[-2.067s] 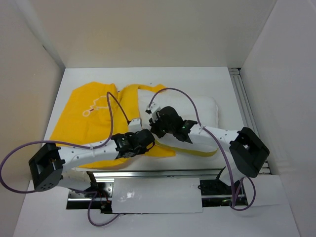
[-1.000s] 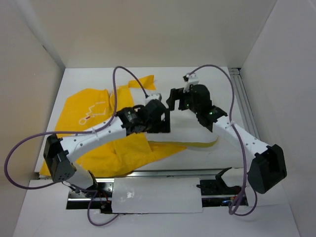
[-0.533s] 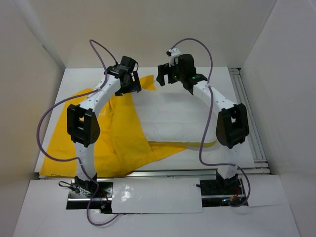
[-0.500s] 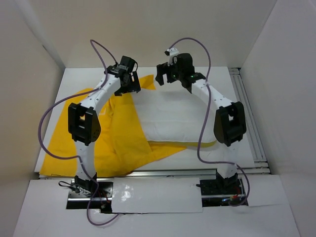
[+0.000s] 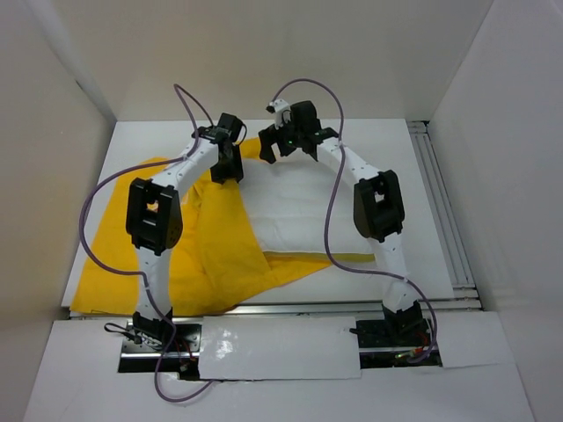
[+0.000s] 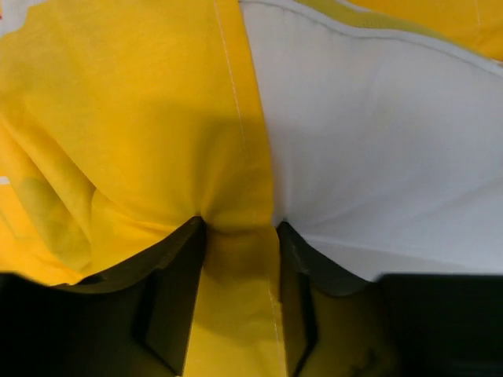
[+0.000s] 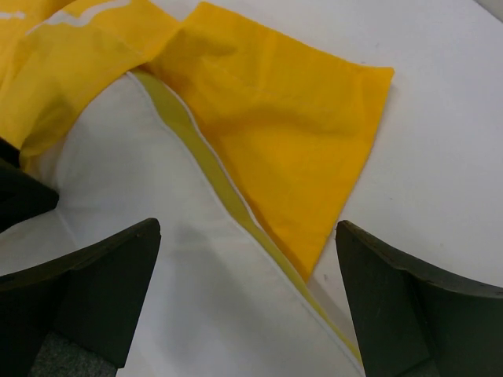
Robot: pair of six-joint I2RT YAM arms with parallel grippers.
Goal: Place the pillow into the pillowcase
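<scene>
on the table, top view: the pillow (image 5: 308,207) lies 9-to-3, the pillowcase (image 5: 207,255) at its 9 o'clock. left wrist view: the left gripper (image 6: 237,232) is partly closed, closing on the pillowcase hem beside the pillow. right wrist view: the right gripper (image 7: 245,236) is wide apart and empty, with the loose flap at 12 o'clock.

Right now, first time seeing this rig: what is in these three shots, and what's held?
Two white robot arms, bolted at the near edge of a white table, each end in a two-finger gripper. The wide picture comes from a fixed camera above and behind them; the other two from wrist cameras. On the table lies a bright yellow fabric pillowcase, its cloth overlapping one side of a white puffy rectangular pillow. The left gripper is closing on the pillowcase's stitched edge. The right gripper is open above the pillow's far edge, holding nothing.
</scene>
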